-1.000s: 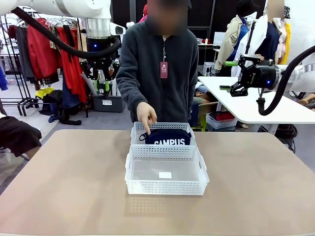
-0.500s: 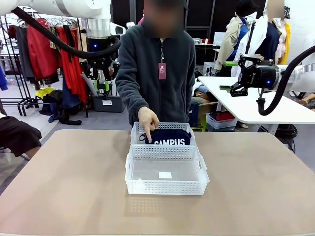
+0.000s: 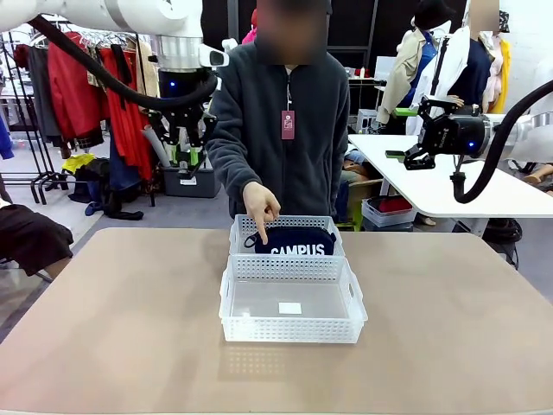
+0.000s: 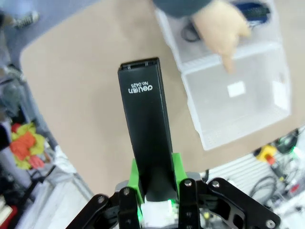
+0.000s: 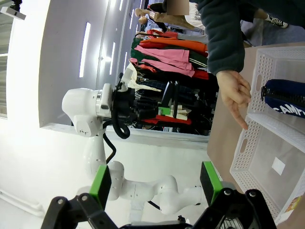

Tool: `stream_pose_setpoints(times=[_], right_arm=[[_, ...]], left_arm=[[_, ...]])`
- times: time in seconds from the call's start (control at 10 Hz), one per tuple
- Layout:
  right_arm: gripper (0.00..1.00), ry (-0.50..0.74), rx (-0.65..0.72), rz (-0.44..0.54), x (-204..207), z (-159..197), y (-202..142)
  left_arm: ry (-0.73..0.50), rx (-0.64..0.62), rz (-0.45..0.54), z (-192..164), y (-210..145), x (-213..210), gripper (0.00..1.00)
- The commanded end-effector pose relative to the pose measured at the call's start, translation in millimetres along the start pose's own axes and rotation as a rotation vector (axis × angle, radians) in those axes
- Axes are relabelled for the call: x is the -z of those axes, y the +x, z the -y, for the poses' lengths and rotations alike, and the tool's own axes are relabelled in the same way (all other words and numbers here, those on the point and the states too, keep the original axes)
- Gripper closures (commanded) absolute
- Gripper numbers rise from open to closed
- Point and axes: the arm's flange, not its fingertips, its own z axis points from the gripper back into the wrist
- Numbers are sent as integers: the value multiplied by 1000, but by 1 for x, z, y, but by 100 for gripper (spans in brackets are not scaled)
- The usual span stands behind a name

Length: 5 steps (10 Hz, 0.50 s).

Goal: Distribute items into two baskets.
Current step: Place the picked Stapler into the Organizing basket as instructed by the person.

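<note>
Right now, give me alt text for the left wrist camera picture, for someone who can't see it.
The left gripper clamps a black stapler between its green pads, high above a tan table. Below, a person's hand points a finger down at the empty near basket, beside a far basket holding a navy pouch.

Matt black plastic stapler (image 4: 147,129) — translucent perforated plastic baskets (image 3: 292,322) — soft navy cloth pouch (image 3: 296,240)

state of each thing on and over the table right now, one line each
left gripper: shut on the black stapler, raised above the table
right gripper: open, empty, raised
navy CAMPUS pouch: lying in the far basket
near basket: holds no item
person's hand: index finger pointing down at the baskets
</note>
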Motion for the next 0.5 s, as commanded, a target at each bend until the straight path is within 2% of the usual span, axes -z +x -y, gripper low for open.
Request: stream_pose_setpoints(times=[0.0,0.4], right_arm=[[0,11,1,-2,0,-2,-1],[0,11,1,-2,0,-2,-1]], left_arm=[[-40,270,-8,23,-9,-16,100],[-165,707,-43,81,-21,-23,100]])
